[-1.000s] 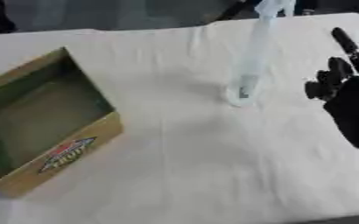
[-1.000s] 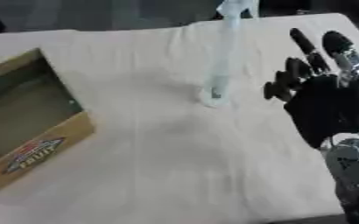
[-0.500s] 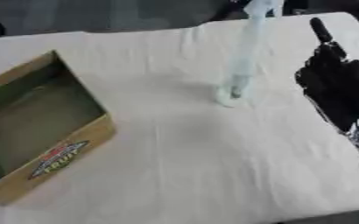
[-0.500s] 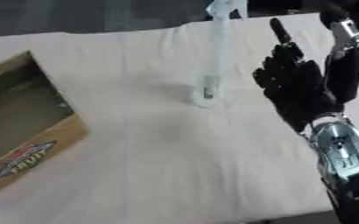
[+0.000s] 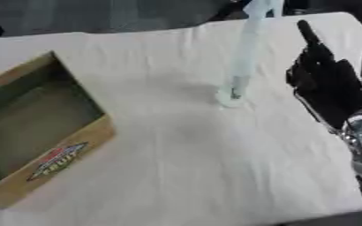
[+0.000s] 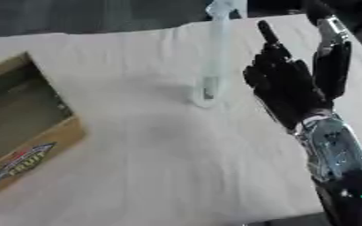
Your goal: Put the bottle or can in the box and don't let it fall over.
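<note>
White cloth (image 5: 176, 167) carries box (image 5: 37, 132), upright clear bottle (image 5: 242, 66); right hand (image 6: 288, 84) released beside it.

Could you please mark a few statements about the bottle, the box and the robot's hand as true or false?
1. The clear bottle stands upright on the white cloth. True.
2. The bottle is already inside the cardboard box. False: it stands on the cloth to the right of the box, apart from it.
3. The right hand is open, its fingers pointing up. True.
4. The right hand is curled round the bottle. False: it is beside the bottle, on its right, with a gap between them.
5. The box lies at the right edge of the table. False: it sits at the left side.
6. The box has nothing visible inside it. True.
</note>
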Robot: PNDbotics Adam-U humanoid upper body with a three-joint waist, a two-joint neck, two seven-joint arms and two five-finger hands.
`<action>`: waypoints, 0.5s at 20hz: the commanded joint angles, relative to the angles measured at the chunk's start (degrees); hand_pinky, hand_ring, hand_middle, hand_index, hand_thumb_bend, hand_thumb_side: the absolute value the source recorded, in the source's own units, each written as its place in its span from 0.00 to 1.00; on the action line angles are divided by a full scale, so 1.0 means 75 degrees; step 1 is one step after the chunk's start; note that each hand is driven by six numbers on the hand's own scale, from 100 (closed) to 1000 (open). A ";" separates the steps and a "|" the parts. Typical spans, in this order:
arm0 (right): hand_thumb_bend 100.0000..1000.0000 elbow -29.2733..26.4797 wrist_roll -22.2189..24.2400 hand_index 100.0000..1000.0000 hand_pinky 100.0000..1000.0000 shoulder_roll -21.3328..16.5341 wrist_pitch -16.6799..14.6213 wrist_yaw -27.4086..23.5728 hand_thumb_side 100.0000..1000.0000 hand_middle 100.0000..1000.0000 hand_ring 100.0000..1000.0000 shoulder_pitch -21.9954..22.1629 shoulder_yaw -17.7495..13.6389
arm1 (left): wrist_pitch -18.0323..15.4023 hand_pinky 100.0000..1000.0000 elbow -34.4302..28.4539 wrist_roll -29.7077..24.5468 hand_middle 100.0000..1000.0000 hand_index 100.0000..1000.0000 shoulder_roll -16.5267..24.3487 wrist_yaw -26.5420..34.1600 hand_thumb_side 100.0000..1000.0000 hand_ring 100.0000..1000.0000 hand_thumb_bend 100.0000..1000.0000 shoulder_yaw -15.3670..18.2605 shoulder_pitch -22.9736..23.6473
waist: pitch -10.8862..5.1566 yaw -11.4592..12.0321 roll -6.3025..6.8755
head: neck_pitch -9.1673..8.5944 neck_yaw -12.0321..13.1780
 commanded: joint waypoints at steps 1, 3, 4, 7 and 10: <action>0.24 -0.0180 -0.0103 1.00 0.00 -0.0051 0.0068 -0.0047 0.39 0.08 0.05 -0.0140 0.0047 | -0.0013 0.69 -0.0157 -0.0006 0.71 0.86 0.0126 0.0012 0.71 0.71 0.56 0.0029 -0.0062 | -0.0155 0.0010 -0.0005 | -0.0136 -0.0040; 0.24 -0.0180 -0.0162 1.00 0.00 -0.0050 0.0115 -0.0058 0.40 0.08 0.05 -0.0161 0.0084 | -0.0012 0.69 -0.0157 -0.0008 0.71 0.86 0.0126 0.0015 0.71 0.71 0.56 0.0025 -0.0068 | -0.0153 0.0020 -0.0005 | -0.0158 -0.0058; 0.24 -0.0180 -0.0198 1.00 0.00 -0.0049 0.0131 -0.0066 0.40 0.08 0.05 -0.0172 0.0096 | -0.0012 0.69 -0.0157 -0.0011 0.71 0.86 0.0126 0.0016 0.71 0.71 0.56 0.0022 -0.0070 | -0.0153 0.0025 -0.0003 | -0.0170 -0.0070; 0.24 -0.0180 -0.0290 1.00 0.00 -0.0053 0.0164 -0.0098 0.40 0.09 0.05 -0.0223 0.0122 | -0.0016 0.69 -0.0157 -0.0011 0.71 0.86 0.0123 0.0021 0.71 0.71 0.56 0.0021 -0.0075 | -0.0148 0.0036 0.0003 | -0.0210 -0.0102; 0.24 -0.0180 -0.0370 1.00 0.00 -0.0052 0.0183 -0.0122 0.40 0.09 0.06 -0.0264 0.0136 | -0.0022 0.69 -0.0157 -0.0016 0.71 0.86 0.0119 0.0027 0.71 0.71 0.56 0.0014 -0.0089 | -0.0138 0.0044 0.0008 | -0.0244 -0.0122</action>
